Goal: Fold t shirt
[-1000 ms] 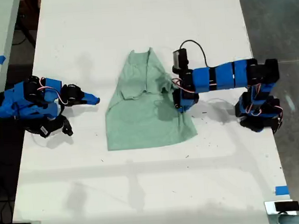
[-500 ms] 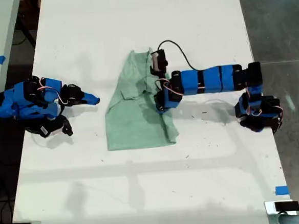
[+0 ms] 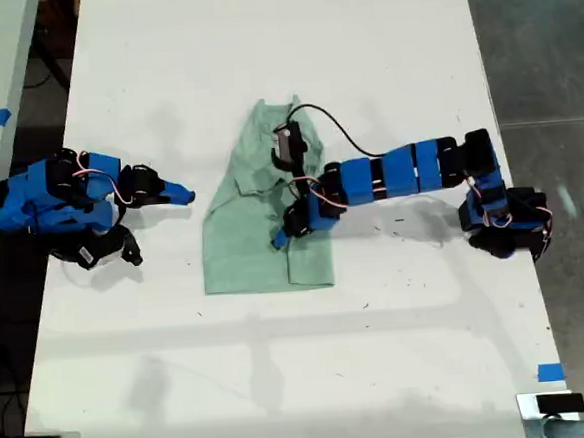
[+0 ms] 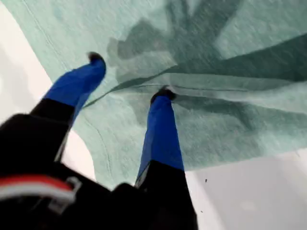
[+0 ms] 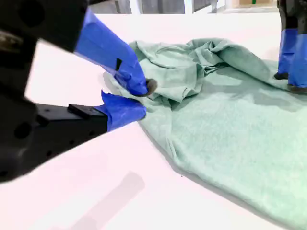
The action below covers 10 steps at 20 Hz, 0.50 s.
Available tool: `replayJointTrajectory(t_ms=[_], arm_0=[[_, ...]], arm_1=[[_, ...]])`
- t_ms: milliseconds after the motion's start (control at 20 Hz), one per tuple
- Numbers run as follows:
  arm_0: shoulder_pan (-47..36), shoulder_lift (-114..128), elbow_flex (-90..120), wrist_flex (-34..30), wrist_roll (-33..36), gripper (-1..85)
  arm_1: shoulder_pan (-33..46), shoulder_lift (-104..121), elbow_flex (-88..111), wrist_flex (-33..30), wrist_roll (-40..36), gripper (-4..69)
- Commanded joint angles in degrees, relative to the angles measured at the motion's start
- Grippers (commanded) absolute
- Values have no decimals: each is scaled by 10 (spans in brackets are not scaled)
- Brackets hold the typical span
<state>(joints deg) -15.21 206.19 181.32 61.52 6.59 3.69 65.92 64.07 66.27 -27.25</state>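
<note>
The pale mint-green t shirt [image 3: 244,252] lies mid-table, its side toward the exterior view's right folded over onto its middle. My first gripper [image 3: 281,237] reaches in from the exterior view's right and hovers over the shirt's middle. In the first wrist view my first gripper [image 4: 129,76] is open above the t shirt [image 4: 230,38], one fingertip [image 4: 163,93] at a fold edge and no cloth between the fingers. My second gripper [image 3: 178,195] hovers above the table at the exterior view's left, apart from the cloth. In the second wrist view my second gripper [image 5: 143,99] is shut and empty beside the t shirt [image 5: 230,134].
The white table [image 3: 283,370] runs wide around the shirt, with bare surface in front and behind. A dark floor lies beyond its edge at the exterior view's right. Blue tape marks [image 3: 549,371] sit near the table's corner.
My first arm swept toward the exterior view's left, carrying the shirt's edge across and folding that side over the middle. The shirt is now narrower. The second arm has not moved.
</note>
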Motion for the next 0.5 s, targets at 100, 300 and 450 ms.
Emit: replayJointTrajectory(t_ms=[100, 300, 450], arm_0=[[6, 4, 1, 0, -5, 25], [6, 4, 1, 0, -5, 1], [8, 4, 1, 0, -6, 1]], arm_1=[[-4, 72, -76, 47, -25, 295], [10, 210, 6, 118, 0, 15], [23, 349, 162, 119, 16, 15]])
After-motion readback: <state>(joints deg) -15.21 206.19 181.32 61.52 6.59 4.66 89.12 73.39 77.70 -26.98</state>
